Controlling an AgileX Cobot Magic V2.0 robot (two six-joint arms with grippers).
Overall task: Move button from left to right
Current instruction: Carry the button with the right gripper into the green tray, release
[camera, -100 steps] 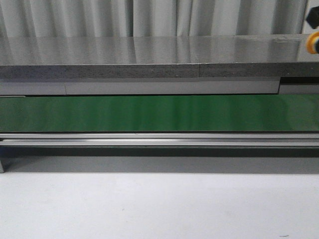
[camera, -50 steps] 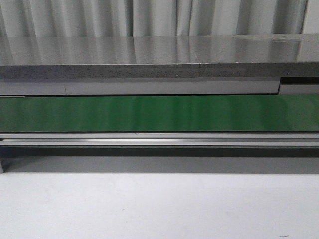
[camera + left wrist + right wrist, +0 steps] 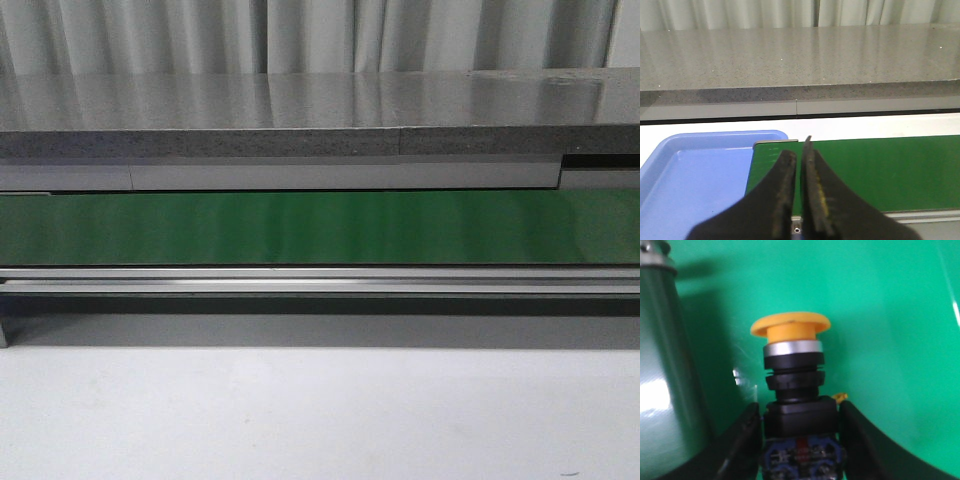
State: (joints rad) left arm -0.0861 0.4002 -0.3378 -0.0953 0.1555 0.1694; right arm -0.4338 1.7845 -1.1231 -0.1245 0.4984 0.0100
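Note:
The button (image 3: 790,365) shows only in the right wrist view: a yellow-orange cap on a silver ring, with a black boxy body and a blue-red mark at its base. My right gripper (image 3: 799,412) is shut on the black body, one finger on each side, and holds it over a bright green surface (image 3: 890,315). My left gripper (image 3: 800,150) is shut and empty, in front of the left end of the green belt (image 3: 880,170). In the front view the belt (image 3: 320,228) is bare, and neither gripper nor the button shows.
A blue tray (image 3: 695,175) lies just off the belt's left end. A grey stone counter (image 3: 300,110) runs behind the belt, with curtains beyond. A shiny dark-green curved wall (image 3: 665,365) stands close beside the held button. A white table (image 3: 320,410) lies in front of the belt.
Earlier the yellow cap and a black gripper part showed at the front view's upper right edge. They have left that view. The belt looks the same.

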